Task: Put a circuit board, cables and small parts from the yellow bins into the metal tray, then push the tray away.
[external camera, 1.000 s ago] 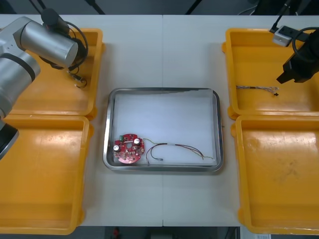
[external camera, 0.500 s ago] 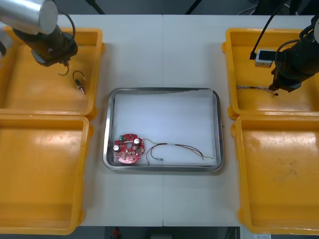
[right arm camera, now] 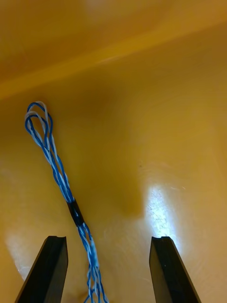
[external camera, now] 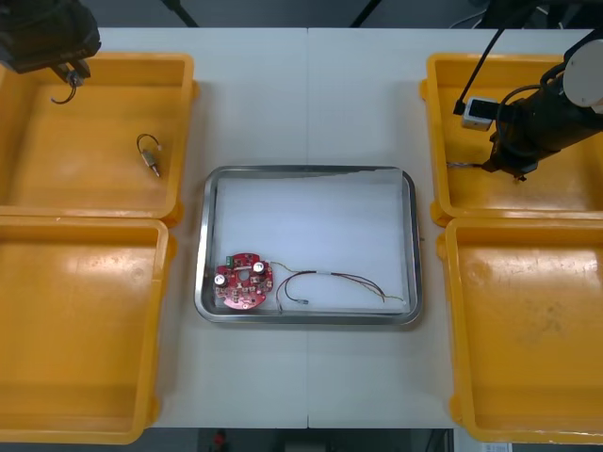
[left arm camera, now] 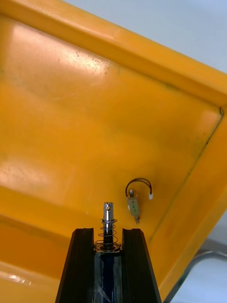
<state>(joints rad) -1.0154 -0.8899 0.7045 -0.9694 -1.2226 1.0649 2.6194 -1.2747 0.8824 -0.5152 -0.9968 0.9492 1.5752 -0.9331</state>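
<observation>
**Tray half loaded, one pick in hand**

The metal tray [external camera: 203, 245] holds the red circuit board [external camera: 244, 280] and a red and yellow cable [external camera: 339, 281]. My left pincer [left arm camera: 108, 232] grips a small metal part [left arm camera: 108, 220]. My right pincer [right arm camera: 109, 239], wide, straddles the blue and white cable [right arm camera: 59, 182]. The push remains.

We see glossy yellow plastic bins [external camera: 85, 179] with glare patches, a tray [external camera: 306, 171] with a polished metal rim and matt white floor, and a smooth, matt, light surface [external camera: 306, 94]. The left claw [left arm camera: 108, 234] has matt black fingers [left arm camera: 82, 265] clamping a shiny small metal part [left arm camera: 108, 218]; the blue-and-white cable [right arm camera: 75, 213] looks smooth and plastic-coated.
</observation>
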